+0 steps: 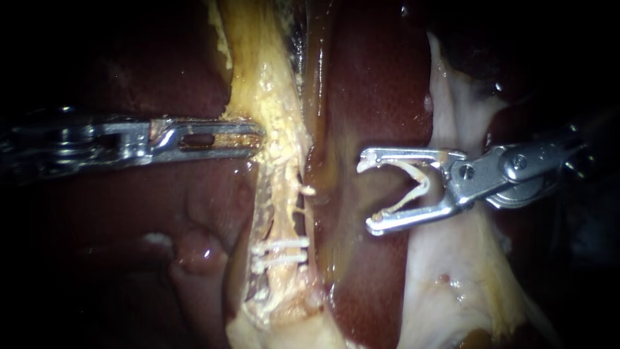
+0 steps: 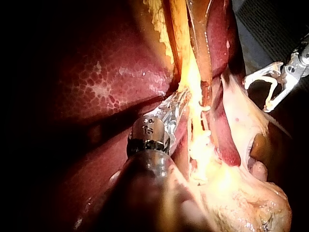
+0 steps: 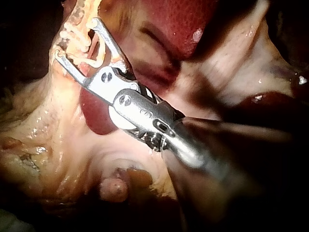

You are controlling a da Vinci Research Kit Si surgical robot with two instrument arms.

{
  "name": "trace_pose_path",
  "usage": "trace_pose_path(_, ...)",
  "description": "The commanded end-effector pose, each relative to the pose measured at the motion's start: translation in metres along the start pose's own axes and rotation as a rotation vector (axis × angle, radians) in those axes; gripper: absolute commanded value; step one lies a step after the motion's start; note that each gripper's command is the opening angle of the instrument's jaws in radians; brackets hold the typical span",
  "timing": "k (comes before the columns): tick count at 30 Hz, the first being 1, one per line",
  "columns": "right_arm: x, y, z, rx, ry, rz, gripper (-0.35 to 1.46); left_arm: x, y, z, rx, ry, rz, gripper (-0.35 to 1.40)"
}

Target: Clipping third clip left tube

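Note:
The left tube (image 1: 274, 97) is a pale yellow strand running down the middle of the endoscope view. It carries two white clips (image 1: 282, 245) close together low down. My left instrument (image 1: 258, 139) comes in from the left, and its jaws are shut on the yellow tissue at the tube's left edge (image 2: 181, 101). To the right of the tube, clear of it, my right instrument (image 1: 367, 194) has its jaws wide apart. They hold an open white clip (image 1: 420, 184) between them (image 3: 76, 37). This instrument sits level with the tube's bare stretch above the two clips.
Dark red liver (image 1: 374, 84) lies between the tube and my right instrument. A brown strand (image 1: 316, 110) runs beside the tube. Pale whitish tissue (image 1: 452, 278) spreads under and behind the right instrument's shaft. More liver (image 1: 129, 213) lies under the left shaft.

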State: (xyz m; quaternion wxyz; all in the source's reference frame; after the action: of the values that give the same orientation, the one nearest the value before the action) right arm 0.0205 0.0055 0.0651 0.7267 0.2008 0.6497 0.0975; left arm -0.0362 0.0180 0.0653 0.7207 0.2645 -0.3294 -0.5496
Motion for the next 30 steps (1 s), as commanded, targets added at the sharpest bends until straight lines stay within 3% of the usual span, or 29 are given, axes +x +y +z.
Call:
trace_pose_path(1,0.0000,-0.0001,0.0000,-0.001,0.000,0.000,0.60,0.0000,0.0000,0.0000,0.000,0.000,0.000,-0.35)
trace_pose_path(2,0.0000,-0.0002,0.0000,-0.001,-0.003,-0.001,0.60,-0.0001,0.0000,-0.0001,0.000,0.001,0.000,-0.35)
trace_pose_path(6,-0.0008,-0.0013,0.0008,0.037,-0.044,0.158,0.59,-0.0016,0.0001,-0.0017,0.005,0.007,-0.004,-0.35)
trace_pose_path(9,-0.0019,-0.0018,0.0024,0.065,-0.046,0.280,0.58,-0.0035,0.0002,-0.0038,0.002,-0.022,-0.012,-0.35)
trace_pose_path(14,-0.0044,-0.0018,0.0067,0.093,-0.050,0.382,0.58,-0.0061,0.0003,-0.0071,0.002,-0.068,-0.026,-0.35)
trace_pose_path(20,-0.0071,-0.0005,0.0104,0.091,-0.055,0.416,0.58,-0.0069,-0.0010,-0.0091,0.003,-0.087,-0.015,-0.35)
trace_pose_path(30,-0.0104,0.0026,0.0118,0.079,-0.058,0.445,0.58,-0.0065,-0.0013,-0.0103,0.006,-0.091,-0.011,-0.35)
